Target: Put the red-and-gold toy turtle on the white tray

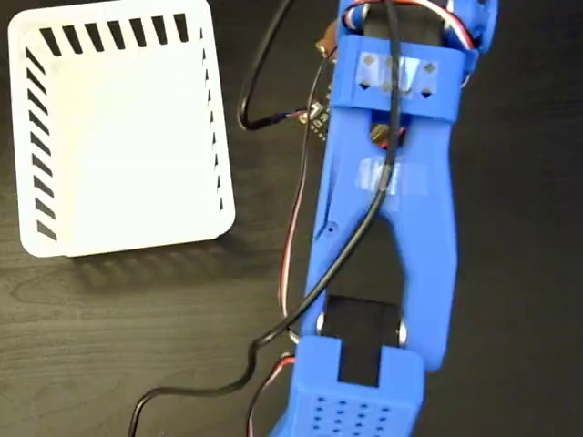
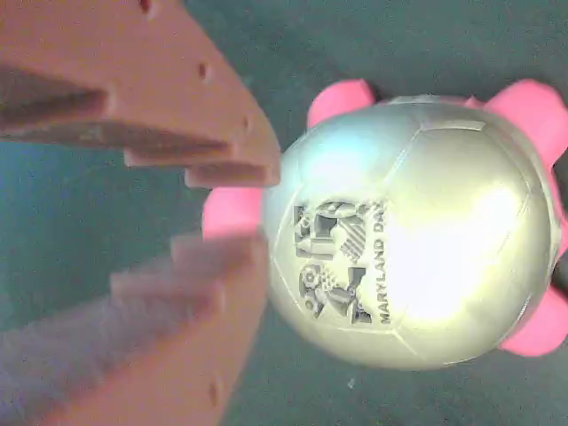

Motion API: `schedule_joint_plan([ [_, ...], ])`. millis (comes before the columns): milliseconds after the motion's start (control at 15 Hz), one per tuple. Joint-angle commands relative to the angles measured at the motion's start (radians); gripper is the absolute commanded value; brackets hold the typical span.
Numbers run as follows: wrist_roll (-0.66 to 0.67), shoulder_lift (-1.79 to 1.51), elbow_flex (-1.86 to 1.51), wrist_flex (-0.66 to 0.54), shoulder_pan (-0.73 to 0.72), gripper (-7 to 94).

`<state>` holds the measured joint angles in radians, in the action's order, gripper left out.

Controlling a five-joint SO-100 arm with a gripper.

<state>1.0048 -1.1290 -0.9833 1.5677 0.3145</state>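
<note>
The wrist view is filled by the red-and-gold toy turtle (image 2: 417,231), its shiny gold shell bearing a dark print and its pink-red limbs sticking out around it, on the dark table. My gripper (image 2: 262,211) is at the turtle's left end. The two fingertips stand close together, and a red limb (image 2: 229,213) fills the narrow gap between them. The white tray (image 1: 118,137) with slanted side slots stands at the upper left of the fixed view, with nothing in it. There my blue arm (image 1: 387,200) hides the turtle and the gripper.
Black and red cables (image 1: 273,109) loop over the dark wood table (image 1: 137,328) between the tray and the arm. The arm comes in over the bottom edge.
</note>
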Motion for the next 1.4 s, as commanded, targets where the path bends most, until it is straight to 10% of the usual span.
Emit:
schedule_joint_plan([
  [0,0.018,-0.018,0.046,0.011,0.018,40],
  [467,0.095,-0.002,0.054,0.041,0.069,62],
  [1333,0.089,0.124,0.069,-0.049,0.091,62],
])
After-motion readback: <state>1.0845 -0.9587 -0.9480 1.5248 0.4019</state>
